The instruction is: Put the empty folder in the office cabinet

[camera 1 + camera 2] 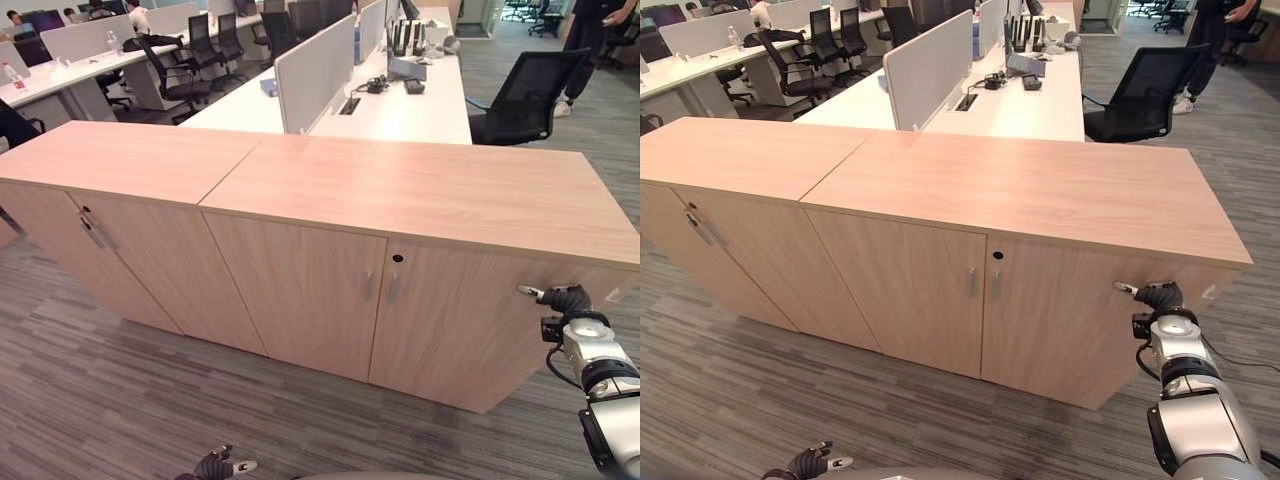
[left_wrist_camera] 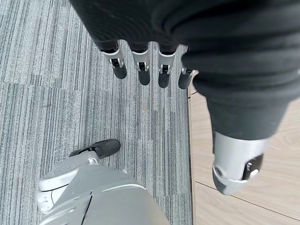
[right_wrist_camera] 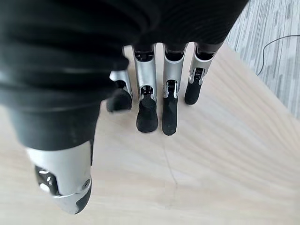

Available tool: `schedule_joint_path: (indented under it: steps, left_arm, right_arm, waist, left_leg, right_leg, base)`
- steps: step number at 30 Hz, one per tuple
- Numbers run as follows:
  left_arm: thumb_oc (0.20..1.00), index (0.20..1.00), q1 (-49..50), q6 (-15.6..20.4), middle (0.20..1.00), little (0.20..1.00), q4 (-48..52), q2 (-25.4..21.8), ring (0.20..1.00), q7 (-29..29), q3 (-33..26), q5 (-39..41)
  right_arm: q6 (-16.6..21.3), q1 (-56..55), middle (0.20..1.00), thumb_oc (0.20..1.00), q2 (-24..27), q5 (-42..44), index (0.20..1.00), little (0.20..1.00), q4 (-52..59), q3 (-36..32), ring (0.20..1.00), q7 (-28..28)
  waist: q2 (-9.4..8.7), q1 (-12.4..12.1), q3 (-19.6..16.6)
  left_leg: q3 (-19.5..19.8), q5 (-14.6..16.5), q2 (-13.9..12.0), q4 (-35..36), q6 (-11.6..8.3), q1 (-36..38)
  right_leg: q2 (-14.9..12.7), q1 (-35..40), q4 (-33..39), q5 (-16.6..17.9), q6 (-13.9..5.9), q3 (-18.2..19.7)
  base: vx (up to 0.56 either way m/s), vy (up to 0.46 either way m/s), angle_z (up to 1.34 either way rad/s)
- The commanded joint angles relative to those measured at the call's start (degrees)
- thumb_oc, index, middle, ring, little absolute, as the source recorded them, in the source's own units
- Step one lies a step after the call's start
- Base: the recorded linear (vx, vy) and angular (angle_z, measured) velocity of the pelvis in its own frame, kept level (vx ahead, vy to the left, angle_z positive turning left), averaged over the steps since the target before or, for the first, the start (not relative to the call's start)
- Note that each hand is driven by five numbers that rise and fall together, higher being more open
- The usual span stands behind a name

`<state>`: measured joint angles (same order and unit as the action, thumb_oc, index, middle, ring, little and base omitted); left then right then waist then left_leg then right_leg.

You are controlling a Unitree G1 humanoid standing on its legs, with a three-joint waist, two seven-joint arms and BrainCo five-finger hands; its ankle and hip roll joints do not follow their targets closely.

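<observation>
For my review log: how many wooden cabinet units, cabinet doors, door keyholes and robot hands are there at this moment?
Cabinet units: 2
Cabinet doors: 4
Keyholes: 2
Robot hands, left hand and right hand: 2
Total: 10

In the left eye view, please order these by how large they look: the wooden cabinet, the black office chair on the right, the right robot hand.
1. Wooden cabinet, by far the largest.
2. Black office chair.
3. Right robot hand, smallest, though nearest the camera.
</observation>
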<state>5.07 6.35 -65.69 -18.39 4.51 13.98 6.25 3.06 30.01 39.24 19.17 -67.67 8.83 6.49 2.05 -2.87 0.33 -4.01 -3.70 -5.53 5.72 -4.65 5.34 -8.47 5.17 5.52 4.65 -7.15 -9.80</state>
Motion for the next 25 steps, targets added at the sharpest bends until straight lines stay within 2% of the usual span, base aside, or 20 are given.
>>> schedule_joint_path:
  steps: [1,2,3,4,5,7,8,9,12,15,25]
  left_arm:
    - [1.000,1.000,-3.52,0.77,1.000,1.000,-3.04,-2.31,1.000,-0.90,1.44,-0.68]
    - [1.000,1.000,-3.36,0.85,1.000,1.000,-3.04,-2.12,1.000,-1.07,1.19,-0.54]
    - [1.000,1.000,-3.32,0.97,1.000,1.000,-2.98,-1.41,1.000,-1.55,-0.07,-0.36]
    - [1.000,1.000,-3.12,0.91,1.000,1.000,-2.98,-1.17,1.000,-1.68,-0.98,-0.41]
    - [1.000,1.000,-3.06,0.80,1.000,1.000,-3.01,-0.81,1.000,-1.62,-2.61,-1.00]
    - [1.000,1.000,-2.78,0.64,1.000,1.000,-3.00,-0.42,1.000,-1.53,-3.65,-1.67]
    - [1.000,1.000,-2.82,0.75,1.000,1.000,-3.06,-0.05,1.000,-1.81,-3.80,-2.85]
    - [1.000,1.000,-3.10,0.71,1.000,1.000,-2.99,0.26,1.000,-2.09,-3.87,-3.37]
    - [1.000,1.000,-3.40,0.72,1.000,1.000,-2.79,0.60,1.000,-2.47,-3.98,-3.43]
    - [1.000,1.000,-3.86,0.61,1.000,1.000,-2.55,1.36,1.000,-2.54,-3.26,-3.30]
    - [1.000,1.000,-4.53,0.88,1.000,1.000,-2.04,2.20,1.000,-2.75,-2.77,-1.18]
  right_arm:
    - [3.80,6.73,1.000,1.000,-3.81,3.32,1.000,1.000,2.42,1.61,1.000,-0.34]
    - [4.19,4.87,1.000,1.000,-5.18,4.23,1.000,1.000,4.71,0.93,1.000,-0.10]
    - [4.98,-1.10,1.000,1.000,-8.60,4.58,1.000,1.000,11.00,0.38,1.000,-0.79]
    - [5.31,-4.27,1.000,1.000,-9.51,3.40,1.000,1.000,14.74,-0.01,1.000,-0.89]
    - [5.11,-12.42,1.000,1.000,-12.35,0.46,1.000,1.000,20.58,-0.26,1.000,-1.77]
    - [4.95,-19.70,1.000,1.000,-15.33,-1.52,1.000,1.000,24.21,-1.22,1.000,-2.16]
    - [4.87,-24.85,1.000,1.000,-18.42,-2.16,1.000,1.000,24.19,-1.08,1.000,-3.15]
    - [4.48,-26.94,1.000,1.000,-19.44,-4.26,1.000,1.000,23.21,0.40,1.000,-3.57]
    - [3.67,-29.35,1.000,1.000,-20.91,-6.70,1.000,1.000,21.85,2.15,1.000,-4.34]
    - [2.40,-31.47,1.000,1.000,-23.76,-7.31,1.000,1.000,15.03,3.93,1.000,-5.78]
    - [1.72,-30.57,1.000,1.000,-24.92,-10.72,1.000,1.000,7.08,6.79,1.000,-6.66]
  waist:
    - [-2.54,-1.18,1.21]
    - [-2.59,-1.01,1.21]
    - [-2.42,-0.21,1.54]
    - [-2.36,0.16,1.65]
    - [-2.29,1.00,1.95]
    - [-2.26,1.70,1.92]
    - [-2.14,2.42,2.00]
    - [-2.15,2.64,1.94]
    - [-2.21,3.13,1.87]
    - [-2.36,3.84,1.94]
    - [-2.57,4.56,2.19]
  left_leg:
    - [-1.63,4.63,0.31,-1.37,-1.10,1.37]
    - [-1.76,4.69,0.36,-1.37,-1.04,1.39]
    - [-1.95,4.75,0.41,-1.39,-0.96,1.37]
    - [-1.92,4.78,0.49,-1.36,-0.89,1.35]
    - [-1.95,4.80,0.57,-1.35,-0.76,1.25]
    - [-1.86,4.91,0.63,-1.35,-0.65,1.26]
    - [-1.95,5.02,0.70,-1.32,-0.60,1.32]
    - [-2.12,5.09,0.68,-1.33,-0.57,1.37]
    - [-2.41,5.21,0.65,-1.29,-0.55,1.59]
    - [-3.15,5.37,0.49,-1.26,-0.54,2.05]
    - [-5.51,5.44,-0.31,-1.28,-0.72,2.99]
  right_leg:
    - [-4.28,2.49,-1.88,-3.78,-4.25,-2.02]
    - [-4.30,2.42,-1.91,-3.74,-4.27,-1.87]
    - [-4.39,1.99,-2.21,-3.71,-4.26,-1.42]
    - [-4.40,1.77,-2.50,-3.78,-4.22,-1.10]
    - [-4.44,1.21,-3.14,-3.96,-4.15,-0.64]
    - [-4.56,0.89,-3.70,-4.20,-4.16,-0.22]
    - [-4.74,0.55,-4.01,-4.25,-4.14,0.07]
    - [-4.82,0.52,-4.03,-4.23,-4.13,0.21]
    - [-4.79,0.27,-4.01,-4.18,-4.10,0.65]
    - [-4.60,0.20,-3.68,-4.06,-4.03,1.47]
    - [-3.59,-0.25,-2.02,-3.31,-3.87,3.12]
  base:
    - [0.00,0.027,-0.07]
    - [-0.01,0.043,-0.08]
    - [-0.02,0.047,-0.07]
    - [-0.03,0.054,-0.08]
    - [-0.02,0.041,-0.04]
    - [-0.01,0.015,0.01]
    - [0.00,0.000,0.00]
    - [0.00,0.000,0.00]
    - [-0.01,-0.001,-0.07]
    - [-0.02,-0.009,-0.19]
    - [-0.02,-0.023,-0.10]
